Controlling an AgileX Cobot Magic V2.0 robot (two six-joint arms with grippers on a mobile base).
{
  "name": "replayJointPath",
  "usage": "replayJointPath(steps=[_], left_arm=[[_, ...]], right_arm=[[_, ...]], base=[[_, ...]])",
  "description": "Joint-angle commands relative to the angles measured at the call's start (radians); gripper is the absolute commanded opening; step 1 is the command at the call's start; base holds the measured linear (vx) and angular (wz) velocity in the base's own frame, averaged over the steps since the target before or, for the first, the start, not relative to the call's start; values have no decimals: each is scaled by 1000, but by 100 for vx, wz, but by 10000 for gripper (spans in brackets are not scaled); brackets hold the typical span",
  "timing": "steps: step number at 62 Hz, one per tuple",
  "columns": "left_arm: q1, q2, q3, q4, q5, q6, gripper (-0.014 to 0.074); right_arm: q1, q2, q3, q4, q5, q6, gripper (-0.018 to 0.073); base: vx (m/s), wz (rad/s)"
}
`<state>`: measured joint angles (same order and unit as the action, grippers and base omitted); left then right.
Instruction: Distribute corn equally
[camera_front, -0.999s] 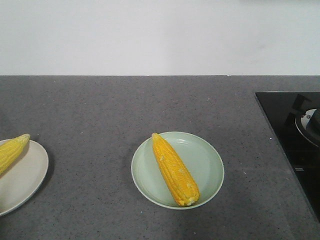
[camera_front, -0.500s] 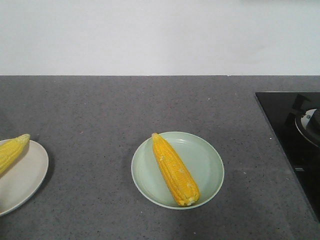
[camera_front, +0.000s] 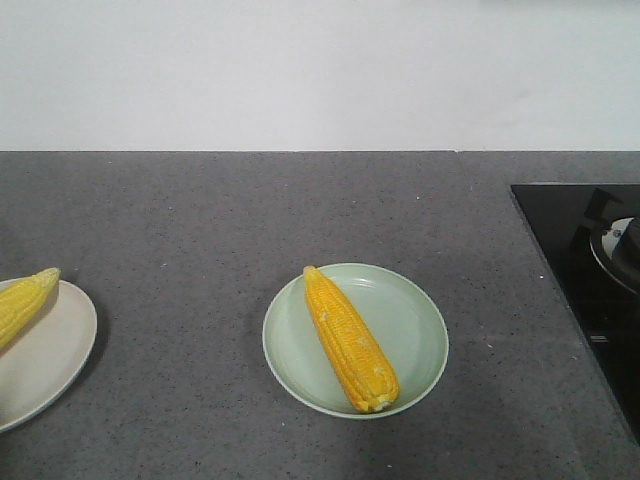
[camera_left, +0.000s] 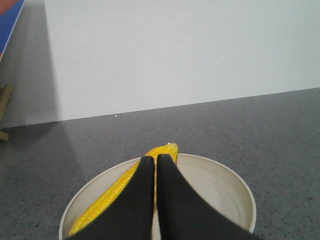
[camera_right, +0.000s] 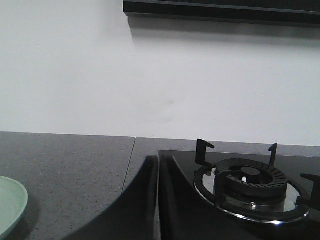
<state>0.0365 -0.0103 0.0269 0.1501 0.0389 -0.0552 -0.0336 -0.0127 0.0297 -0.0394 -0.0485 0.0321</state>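
Setting: domestic-style kitchen. Evidence: speckled grey stone countertop (camera_front: 200, 220) against a plain white wall (camera_front: 320, 70); black glass gas hob (camera_right: 250, 180) with burner and pan supports just beyond the right gripper (camera_right: 158, 162); dark hood edge (camera_right: 220, 11) overhead.

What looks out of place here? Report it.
Nothing stands out. One corn cob lies diagonally inside the green plate, another on the beige plate. No spills or damage on the counter.

Stove reflection (camera_front: 615, 240): I am seeing only the dark shape by the burner, unchanged since earlier.
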Motion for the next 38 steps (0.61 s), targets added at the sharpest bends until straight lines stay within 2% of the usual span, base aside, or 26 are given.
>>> replayJointPath(steps=[1, 38], left_arm=[[2, -16, 3, -9, -79, -7, -7], [2, -16, 3, -9, -79, -7, -7]], right_arm=[[-7, -4, 8, -8, -80, -9, -4], [-7, -4, 8, -8, -80, -9, -4]], base=[[0, 0], [0, 0]])
